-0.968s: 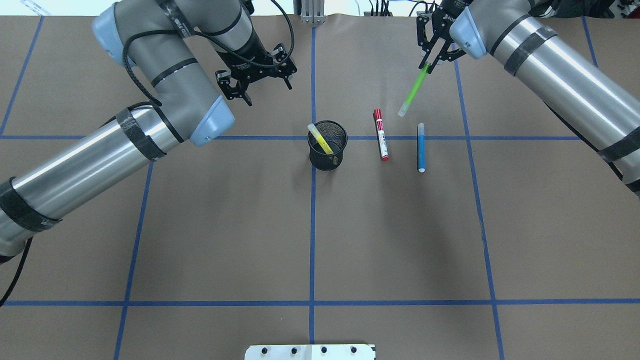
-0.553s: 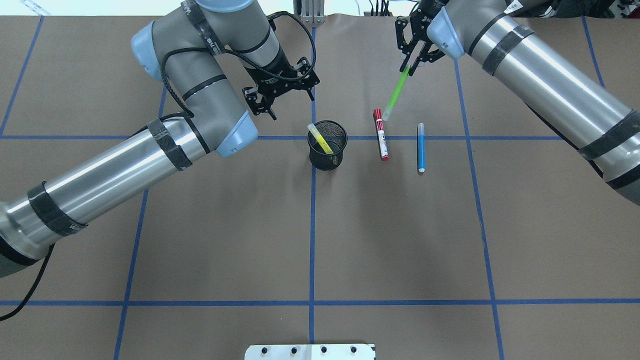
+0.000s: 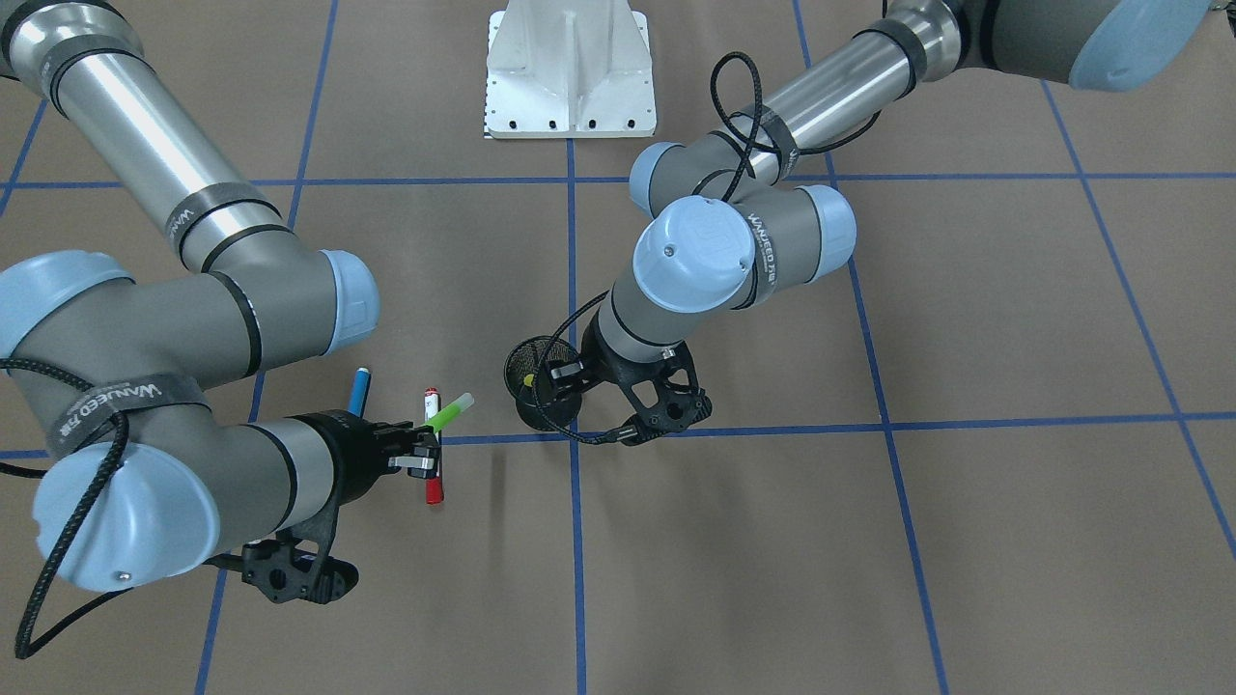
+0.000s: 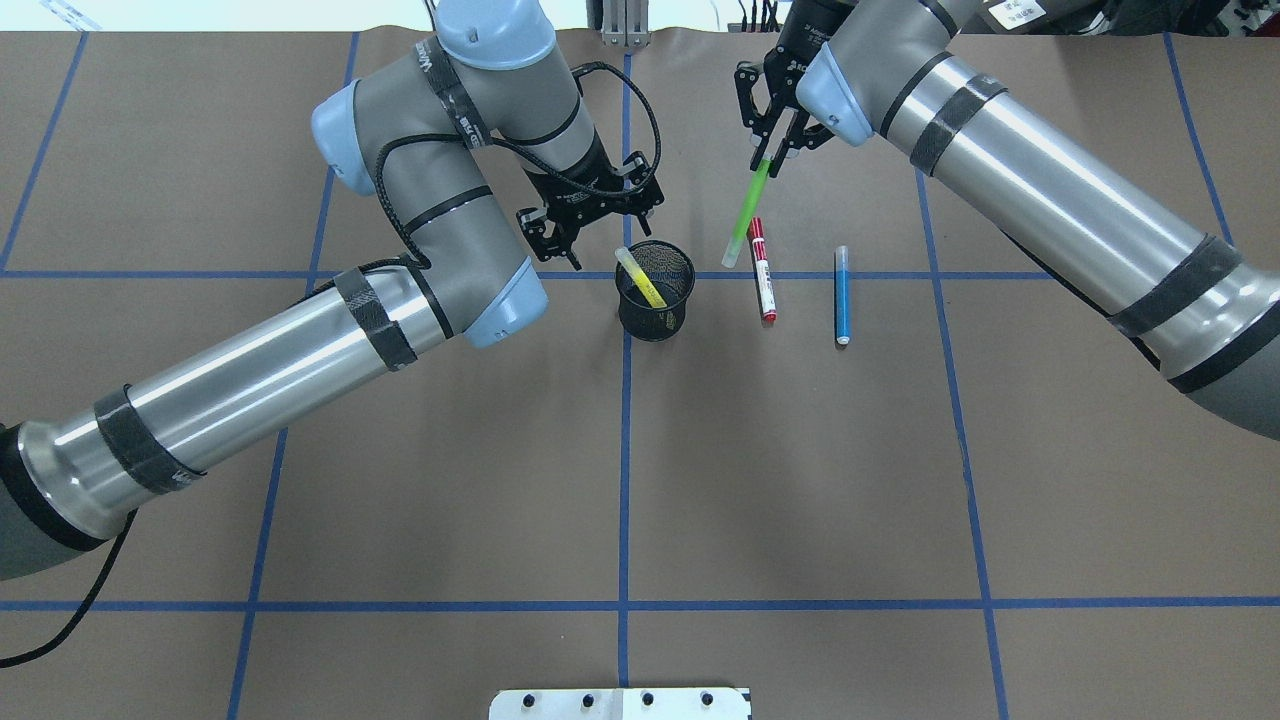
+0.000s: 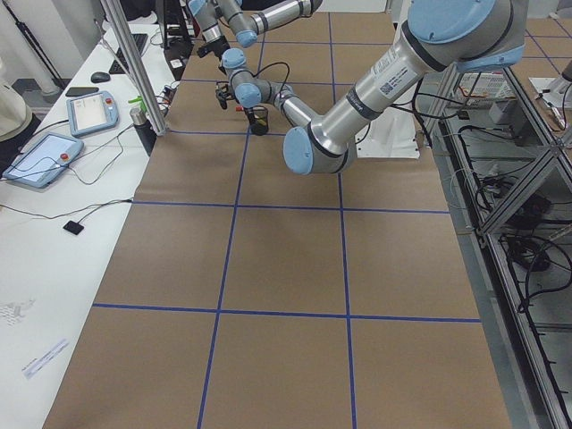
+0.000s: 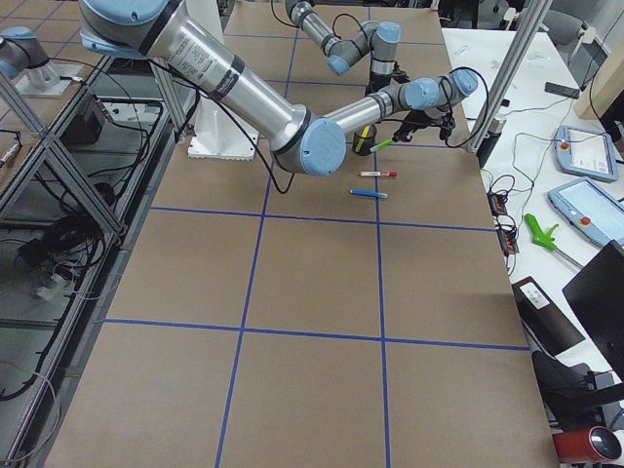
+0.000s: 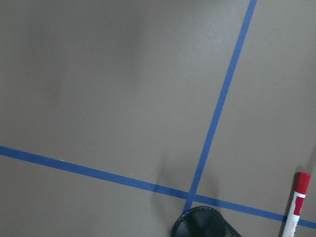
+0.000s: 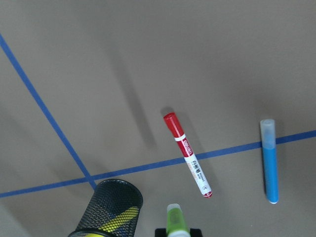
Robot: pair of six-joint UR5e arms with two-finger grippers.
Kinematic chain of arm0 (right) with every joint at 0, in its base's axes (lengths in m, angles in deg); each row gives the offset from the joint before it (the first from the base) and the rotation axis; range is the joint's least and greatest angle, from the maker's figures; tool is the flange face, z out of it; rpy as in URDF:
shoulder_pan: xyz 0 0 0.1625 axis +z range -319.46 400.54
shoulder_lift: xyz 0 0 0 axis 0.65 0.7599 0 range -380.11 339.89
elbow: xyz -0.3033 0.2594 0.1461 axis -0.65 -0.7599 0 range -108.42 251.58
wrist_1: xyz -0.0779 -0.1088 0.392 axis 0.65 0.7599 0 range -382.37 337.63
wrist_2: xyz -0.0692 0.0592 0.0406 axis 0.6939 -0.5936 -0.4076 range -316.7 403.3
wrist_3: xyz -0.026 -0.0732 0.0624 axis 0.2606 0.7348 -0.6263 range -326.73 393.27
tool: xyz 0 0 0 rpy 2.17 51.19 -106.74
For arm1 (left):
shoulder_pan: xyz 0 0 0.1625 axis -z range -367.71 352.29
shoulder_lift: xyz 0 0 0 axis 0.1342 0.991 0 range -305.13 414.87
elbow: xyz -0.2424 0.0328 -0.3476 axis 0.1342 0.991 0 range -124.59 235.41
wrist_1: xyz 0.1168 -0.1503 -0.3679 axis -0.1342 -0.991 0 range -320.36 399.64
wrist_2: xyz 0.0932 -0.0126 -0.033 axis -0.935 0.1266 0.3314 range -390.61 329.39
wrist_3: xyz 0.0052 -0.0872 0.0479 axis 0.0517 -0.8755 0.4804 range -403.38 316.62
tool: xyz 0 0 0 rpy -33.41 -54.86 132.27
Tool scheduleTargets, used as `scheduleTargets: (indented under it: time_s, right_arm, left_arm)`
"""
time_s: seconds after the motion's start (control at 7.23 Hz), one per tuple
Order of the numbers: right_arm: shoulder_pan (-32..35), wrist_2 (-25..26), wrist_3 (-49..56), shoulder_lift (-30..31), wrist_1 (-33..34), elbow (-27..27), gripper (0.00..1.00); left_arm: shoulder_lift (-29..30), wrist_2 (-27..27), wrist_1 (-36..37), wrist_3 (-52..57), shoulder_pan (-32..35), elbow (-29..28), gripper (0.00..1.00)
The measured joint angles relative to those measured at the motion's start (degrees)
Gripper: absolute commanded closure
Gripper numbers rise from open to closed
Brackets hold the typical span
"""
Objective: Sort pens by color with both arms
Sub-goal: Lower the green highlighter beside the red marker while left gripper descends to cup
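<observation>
My right gripper (image 4: 768,155) is shut on the top of a lime green pen (image 4: 747,212), which hangs tilted with its lower tip just left of the red cap of the white-barrelled pen (image 4: 764,280). That pen lies flat, and the blue pen (image 4: 842,297) lies flat to its right. The yellow pen (image 4: 641,281) leans inside the black mesh cup (image 4: 656,305). My left gripper (image 4: 600,232) hovers open and empty just behind the cup's left side. The right wrist view shows the green pen (image 8: 175,220), red pen (image 8: 188,154), blue pen (image 8: 269,168) and cup (image 8: 109,206).
Blue tape lines (image 4: 624,450) divide the brown table into squares. The white pedestal base (image 3: 570,68) stands at the robot's edge. A side bench with tablets (image 5: 45,159) and an aluminium post (image 5: 134,67) runs along the far table edge.
The right gripper has carried the green pen leftward, from beyond the blue pen to just left of the red pen. The left gripper has swung right and closer to the cup.
</observation>
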Motion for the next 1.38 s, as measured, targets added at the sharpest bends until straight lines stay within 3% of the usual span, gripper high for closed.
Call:
scheduleTargets:
  time_s: [0.14, 0.41, 0.55, 0.69, 1.11, 1.38]
  right_arm:
    - [-1.0, 1.0, 2.0, -0.1, -0.1, 0.0, 0.88]
    - [-2.5, 2.7, 6.2, -0.1, -0.1, 0.0, 0.86]
    - [-2.8, 2.9, 7.2, -0.2, -0.1, 0.0, 0.58]
    - [-3.0, 3.0, 7.4, -0.2, -0.1, 0.0, 0.42]
    - [-3.0, 3.2, 6.7, 0.1, -0.2, 0.0, 0.38]
    - [-2.5, 4.2, 6.6, 0.3, -0.1, 0.6, 0.21]
  left_arm:
    - [0.0, 0.0, 0.1, 0.0, -0.4, 0.1, 0.33]
    - [0.2, 0.0, 0.1, 0.0, -0.9, 0.2, 0.45]
    - [0.3, 0.0, 0.1, 0.2, -0.9, 0.2, 0.52]
    - [0.5, 0.0, 0.1, 0.4, -0.9, 0.3, 0.58]
    - [0.5, 0.0, 0.1, 0.7, -0.9, 0.2, 0.61]
    - [0.6, 0.0, 0.1, 1.0, -0.9, 0.2, 0.61]
